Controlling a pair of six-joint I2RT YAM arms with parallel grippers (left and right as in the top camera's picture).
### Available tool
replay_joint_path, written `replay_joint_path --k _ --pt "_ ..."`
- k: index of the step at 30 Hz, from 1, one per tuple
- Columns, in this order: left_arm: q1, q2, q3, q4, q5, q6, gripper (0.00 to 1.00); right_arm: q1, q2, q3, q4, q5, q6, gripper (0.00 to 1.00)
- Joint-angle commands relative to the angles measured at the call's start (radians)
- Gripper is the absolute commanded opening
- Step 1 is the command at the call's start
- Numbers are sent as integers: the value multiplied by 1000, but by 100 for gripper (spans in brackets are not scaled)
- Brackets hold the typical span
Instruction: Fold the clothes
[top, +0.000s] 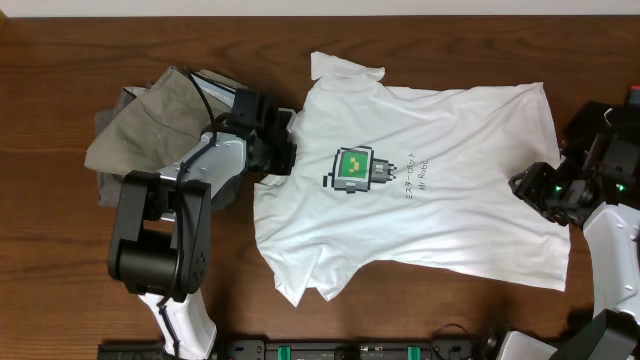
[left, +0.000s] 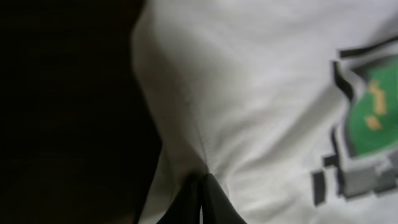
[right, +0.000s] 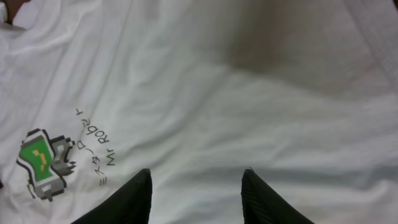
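Shirt (top: 430, 230) lies face up on the table (top: 60, 250), spread about flat, centre to 3 o'clock of the overhead view

- Neck end points to 9 o'clock, hem to 3 o'clock; sleeves (top: 340, 68) out at 12 and 6 o'clock, neither turned in
- Print (top: 352, 170) fully exposed, no layer over it
- Light wrinkles across the body; the lower sleeve looks a little bunched
- Left tool (top: 281, 152) at the neck edge, 9 o'clock side of the shirt: closed, and in its wrist view the cloth puckers into the tips, so it reads as a pinch on the shirt
- Right tool (top: 535, 190) at the hem, 3 o'clock side: fingers apart over the cloth, nothing between them
- Trousers (top: 150, 115) heaped at 9 o'clock beyond the left arm, no part in this

Progress, as judged: no fold made yet; the shirt is only laid out. One end looks gripped, the other not. Every fold remains to be done: sleeves or sides in, then hem to neck or the reverse. First fold looks about to be set up
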Motion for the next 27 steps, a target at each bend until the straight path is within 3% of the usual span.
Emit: replay_joint_path --k 1,3,7,12,15,22,25,27 --pt "11 29 2 2 -323 -72 6 9 -2 5 -1 -2 -15 45" --pt "19 29 3 14 -414 -109 6 9 -2 5 -1 10 -14 46" --pt "30 28 29 19 -421 -115 7 16 5 3 -1 38 -8 46" --pt "27 17 74 -3 -352 -115 32 29 48 -21 7 45 -8 44" --pt "27 2 88 -21 -343 -116 40 45 98 -25 -34 47 -7 44" --pt "27 -117 91 -63 -323 -115 64 36 147 -25 -149 208 29 58" --pt "27 -206 91 -105 -317 -115 71 28 148 -25 -161 211 30 59" --pt "27 -270 91 -137 -312 -116 73 28 149 -32 -164 211 51 48"
